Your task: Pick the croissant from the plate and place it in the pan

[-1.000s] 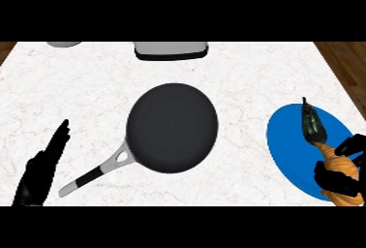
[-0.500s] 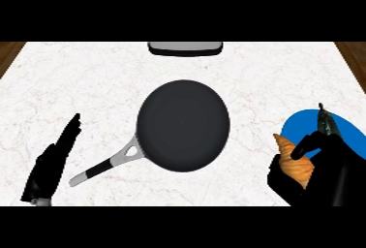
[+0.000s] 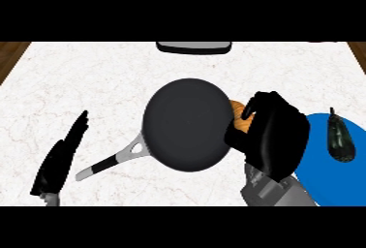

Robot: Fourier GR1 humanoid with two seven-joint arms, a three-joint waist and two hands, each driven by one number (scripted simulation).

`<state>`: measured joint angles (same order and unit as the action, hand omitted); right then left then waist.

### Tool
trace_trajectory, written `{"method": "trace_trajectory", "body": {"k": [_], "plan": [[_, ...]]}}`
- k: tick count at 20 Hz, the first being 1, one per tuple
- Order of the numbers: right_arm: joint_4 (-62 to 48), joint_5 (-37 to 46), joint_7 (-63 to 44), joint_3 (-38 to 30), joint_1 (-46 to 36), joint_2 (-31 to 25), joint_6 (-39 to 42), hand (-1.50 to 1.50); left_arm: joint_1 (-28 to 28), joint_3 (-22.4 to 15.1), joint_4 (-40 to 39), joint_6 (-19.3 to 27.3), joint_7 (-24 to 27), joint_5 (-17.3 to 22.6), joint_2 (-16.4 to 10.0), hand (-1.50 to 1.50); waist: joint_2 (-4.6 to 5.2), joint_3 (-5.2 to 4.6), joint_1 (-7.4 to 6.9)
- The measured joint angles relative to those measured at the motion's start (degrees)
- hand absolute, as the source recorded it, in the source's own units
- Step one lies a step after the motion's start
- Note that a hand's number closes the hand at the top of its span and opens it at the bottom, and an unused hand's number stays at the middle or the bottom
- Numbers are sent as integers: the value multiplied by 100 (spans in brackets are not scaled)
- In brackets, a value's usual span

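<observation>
Croissant (image 3: 239, 118) at the pan's (image 3: 190, 131) rim
Fingers of my right hand (image 3: 275, 135) curl round its middle, pan just left; I judge it light, flaky, crushable. Left hand (image 3: 61, 157) rests open.

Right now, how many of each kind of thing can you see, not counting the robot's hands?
Pan: 1
Blue plate: 1
Croissant: 1, in the right hand
Dark vegetable: 1
Grey thing at the far edge: 1
Total: 5

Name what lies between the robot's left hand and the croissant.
The pan, its handle pointing toward the left hand, as the head view shows.
</observation>
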<state>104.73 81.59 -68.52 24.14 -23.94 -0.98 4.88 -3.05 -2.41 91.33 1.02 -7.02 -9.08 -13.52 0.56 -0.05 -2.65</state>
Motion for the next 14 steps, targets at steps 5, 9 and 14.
{"method": "trace_trajectory", "body": {"k": [5,9,14], "plan": [[-1375,-626,110,-449,-627,39,-513,150,109,-60,15,16,-78,-59,52,0,28,7,-68],[-2650,-1125,307,-714,-1008,52,-926,150,199,-25,34,-44,-138,-14,29,0,45,9,-108],[-3438,-2264,573,-1144,-1227,58,-1665,-150,210,-80,-8,-39,-92,-66,68,0,79,22,-197]]}}
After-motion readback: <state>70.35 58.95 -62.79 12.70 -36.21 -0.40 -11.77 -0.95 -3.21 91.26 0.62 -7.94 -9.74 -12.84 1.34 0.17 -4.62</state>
